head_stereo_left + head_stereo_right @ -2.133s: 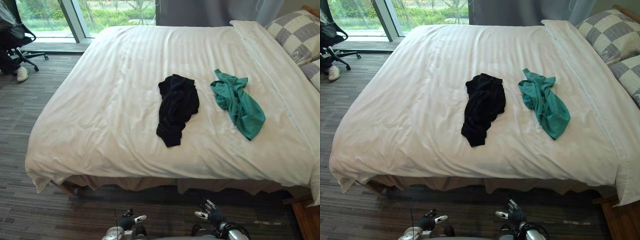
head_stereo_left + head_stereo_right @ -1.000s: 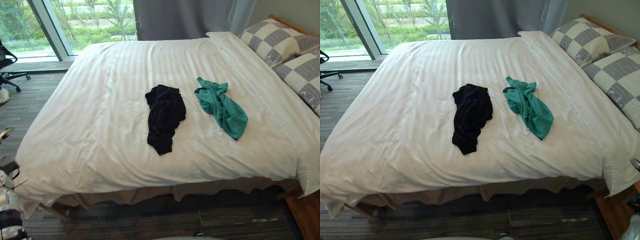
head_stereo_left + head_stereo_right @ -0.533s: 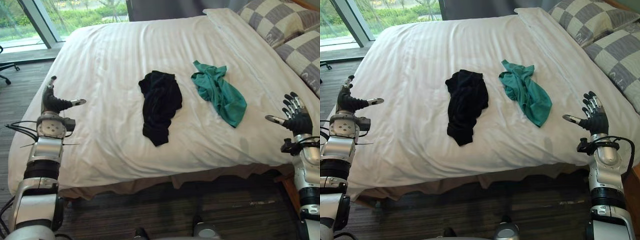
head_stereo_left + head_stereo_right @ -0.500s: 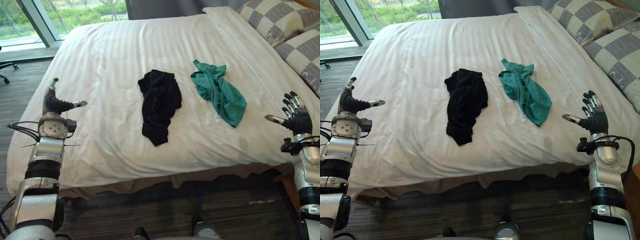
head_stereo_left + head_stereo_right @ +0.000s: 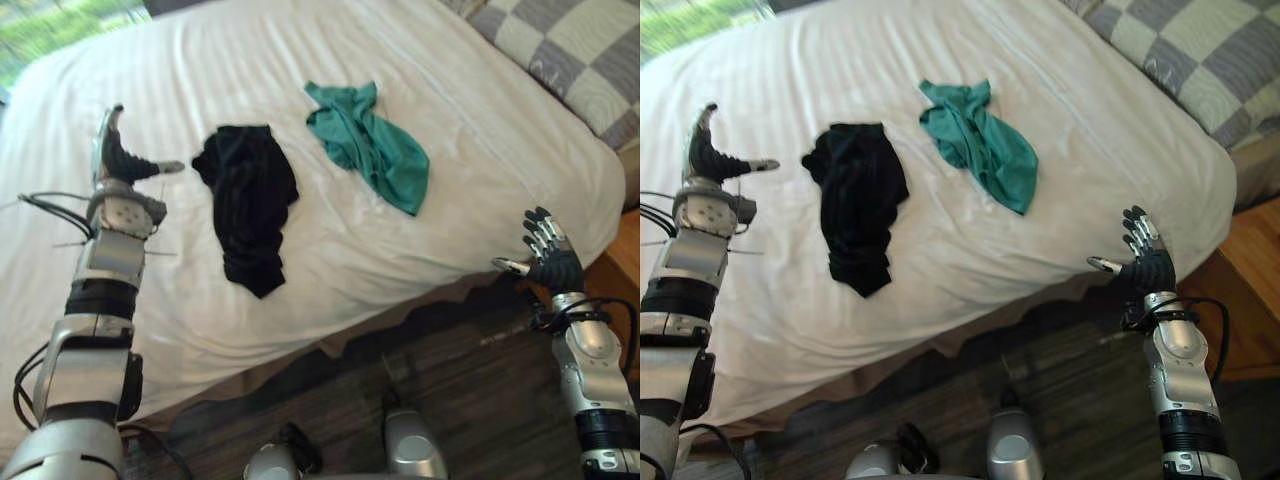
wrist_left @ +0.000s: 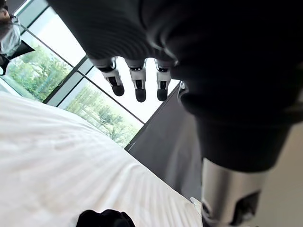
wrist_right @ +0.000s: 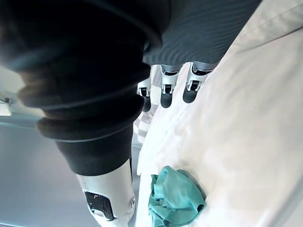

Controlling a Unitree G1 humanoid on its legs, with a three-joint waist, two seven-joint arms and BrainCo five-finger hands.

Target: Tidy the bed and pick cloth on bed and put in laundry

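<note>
Right, L eye view first: we see the left hand (image 5: 118, 160) raised over the near-left part of the bed (image 5: 450, 220), fingers straight, thumb stuck out sideways, holding nothing. Just to its right lies the black cloth (image 5: 245, 200), crumpled on the bed and untouched. Further toward the checked pillow (image 5: 570, 50) lies the teal cloth (image 5: 368, 148), apart from the black one. The right hand (image 5: 548, 262) hangs just off the bed's near edge by the pillow-end corner, above the dark floor (image 5: 450, 380), fingers upright and spread, empty. R eye view: same layout, both cloths on the bed, neither hand in contact w/ them; a wooden surface (image 5: 1250, 290) shows beside the bed corner. L wrist view: fingers (image 6: 137, 87) straight in a row, nothing btwn them and the thumb; past them the bed, an edge of the black cloth, a window (image 6: 90, 109) w/ greenery and a grey curtain (image 6: 165, 156). R wrist view: fingers (image 7: 165, 92) straight, nothing held; past them the bed w/ the teal cloth bunched on it.
</note>
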